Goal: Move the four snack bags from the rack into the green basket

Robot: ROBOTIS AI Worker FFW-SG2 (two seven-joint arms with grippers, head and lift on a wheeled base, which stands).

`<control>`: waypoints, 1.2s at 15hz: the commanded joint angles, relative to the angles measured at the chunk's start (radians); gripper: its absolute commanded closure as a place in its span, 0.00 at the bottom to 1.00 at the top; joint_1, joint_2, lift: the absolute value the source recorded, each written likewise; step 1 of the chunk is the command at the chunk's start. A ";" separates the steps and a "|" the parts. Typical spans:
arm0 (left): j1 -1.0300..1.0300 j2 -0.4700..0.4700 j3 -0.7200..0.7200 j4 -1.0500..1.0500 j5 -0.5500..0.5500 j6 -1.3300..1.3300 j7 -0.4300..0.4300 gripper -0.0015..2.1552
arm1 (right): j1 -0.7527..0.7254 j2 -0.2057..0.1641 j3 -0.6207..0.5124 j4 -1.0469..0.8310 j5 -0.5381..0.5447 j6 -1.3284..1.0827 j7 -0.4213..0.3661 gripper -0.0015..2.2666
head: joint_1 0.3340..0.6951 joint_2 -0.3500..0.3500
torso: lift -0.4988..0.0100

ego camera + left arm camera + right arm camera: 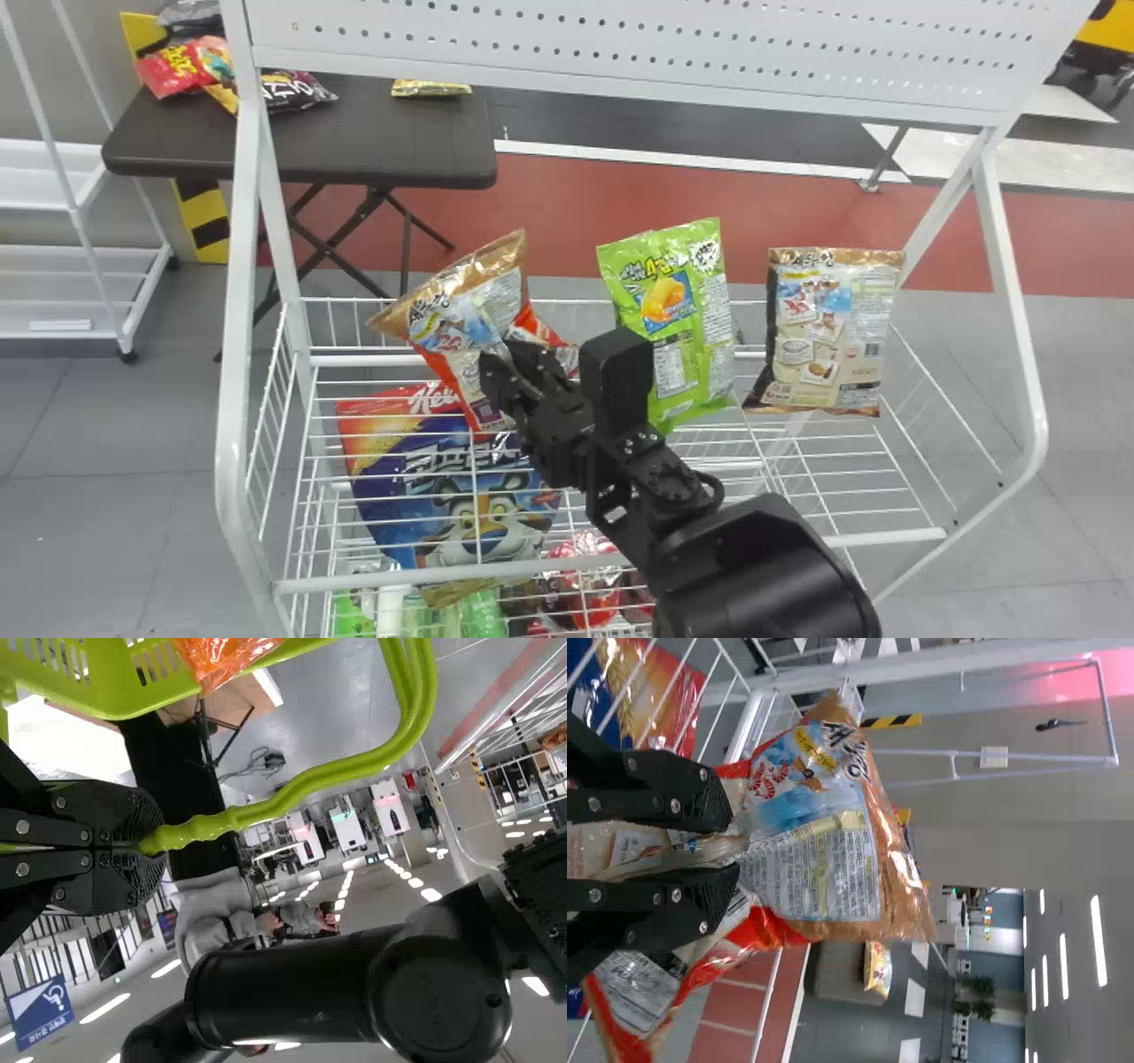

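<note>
Well, starting at my left, the left wrist view shows the left tool (142, 842) pinching the green handle (266, 811) of the green basket (97, 693); an orange snack packet (221, 660) lies at the basket, though I cannot tell how deep it sits.

Moving to the head view, at the upper left I see a dark tabletop (381, 133) behind the rack (234, 399), bearing a red packet (173, 73), a dark packet (297, 91) and, nearer its right side, a flat gold packet (430, 89); in the lower left-centre, beneath the rack's wires, a blue cereal bag (496, 483) lies with a cartoon tiger on it. Just left of centre, the right tool (507, 379) is pinching an orange-brown snack bag (443, 310), which leans toward the left; in the right wrist view the tool's two fingers (700, 797) have its crumpled film between them, and red film shows around them; I cannot tell whether all of that belongs to the same bag.

Right of centre, a green snack bag (678, 328) stands on the rack, slightly tilted; farther right, apart from it, a brown-and-cream snack bag (833, 332) stands almost upright; low in the frame, red packs (589, 585) show through the wires.
</note>
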 commanded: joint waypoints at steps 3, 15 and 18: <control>0.000 0.002 0.010 -0.005 0.003 0.000 -0.004 0.70 | 0.171 -0.018 -0.023 -0.283 0.014 0.060 0.039 0.97 | 1.00 0.23 | 0.98; 0.005 -0.006 0.049 -0.011 0.020 -0.003 0.001 0.70 | 0.781 -0.042 -0.580 -0.903 -0.252 0.800 0.295 0.97 | 1.00 0.00 | 0.98; 0.002 -0.009 0.037 -0.009 0.010 0.000 0.009 0.70 | 0.786 -0.038 -0.631 -0.880 -0.269 1.085 0.335 0.97 | 1.00 0.00 | 0.98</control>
